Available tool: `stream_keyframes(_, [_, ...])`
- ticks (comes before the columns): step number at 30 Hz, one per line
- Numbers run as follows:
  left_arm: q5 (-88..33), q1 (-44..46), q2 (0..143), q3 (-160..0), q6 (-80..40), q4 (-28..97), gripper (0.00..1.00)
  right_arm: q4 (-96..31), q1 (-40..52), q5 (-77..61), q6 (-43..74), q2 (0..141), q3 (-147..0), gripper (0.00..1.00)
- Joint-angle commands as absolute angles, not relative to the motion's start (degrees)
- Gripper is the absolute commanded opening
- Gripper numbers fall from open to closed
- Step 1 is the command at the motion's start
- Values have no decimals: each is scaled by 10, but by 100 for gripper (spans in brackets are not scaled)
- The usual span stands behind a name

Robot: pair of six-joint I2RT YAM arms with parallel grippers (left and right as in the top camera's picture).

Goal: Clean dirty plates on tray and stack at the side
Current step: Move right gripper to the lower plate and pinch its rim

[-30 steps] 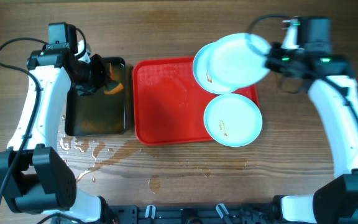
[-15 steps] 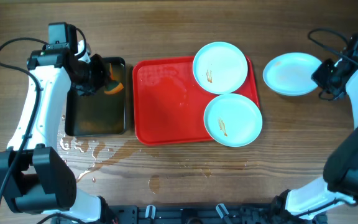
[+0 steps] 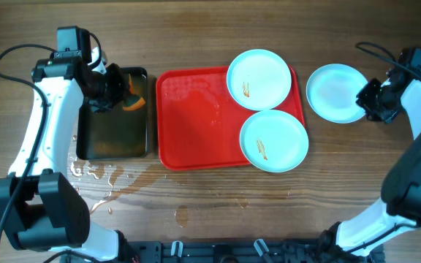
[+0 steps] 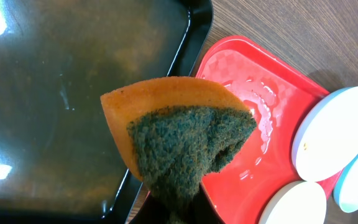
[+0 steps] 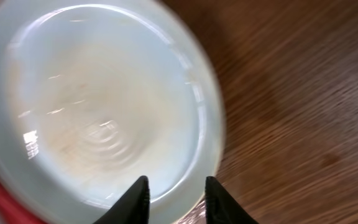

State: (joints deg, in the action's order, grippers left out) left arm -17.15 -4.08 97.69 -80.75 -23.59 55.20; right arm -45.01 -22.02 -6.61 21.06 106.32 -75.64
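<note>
At the right edge of the desk, my right gripper (image 3: 374, 102) opens at the rim of the third plate (image 3: 333, 93), which is off the red tray (image 3: 196, 124) and over bare wood. My wrist camera shows the two fingertips apart, no longer gripping the rim. The plate already rests on the desk. No smear shows on it, so I judge this to be the set-down that starts the stack.

Toward the left edge, my left gripper (image 3: 110, 86) is clamped on a sponge (image 4: 179, 143), orange with a green scouring face. It hangs over the far-right corner of the black tray (image 3: 86, 139). That tray holds brownish water (image 4: 55, 93) and nothing else that I can see.

The red tray carries two plates at its right end, both reaching past its rim. The far plate (image 3: 259, 79) sits at the far-right corner and the near plate (image 3: 273, 141) at the near-right corner. Each has a small orange-brown smear. The rest of the tray is bare and wet.

The next move, as I read it, is to draw my right fingers back without dragging the plate. Then I should reach for a smeared plate, with the sponge ready. Two plates remain to be cleaned.
</note>
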Motion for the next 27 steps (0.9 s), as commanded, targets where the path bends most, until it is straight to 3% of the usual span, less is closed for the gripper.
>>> stream_keyframes(1, [-168,-40,965,-815,-227,549,4,-461,-178,-161,182,981,-755,35])
stream_keyframes(8, [-168,-40,965,-815,-227,549,4,-509,-22,-161,148,965,-755,39])
stream_keyframes(12, [-169,-40,965,-815,-227,549,4,-625,50,-63,161,990,-754,40])
stream_keyframes(17, [-168,-40,965,-815,-227,547,4,-683,59,12,203,995,-718,41])
stream_keyframes(22, [-168,-40,965,-815,-227,547,4,-622,58,39,227,995,-647,41])
stream_keyframes(27, [-168,-40,965,-815,-227,547,4,-566,58,39,224,995,-615,35])
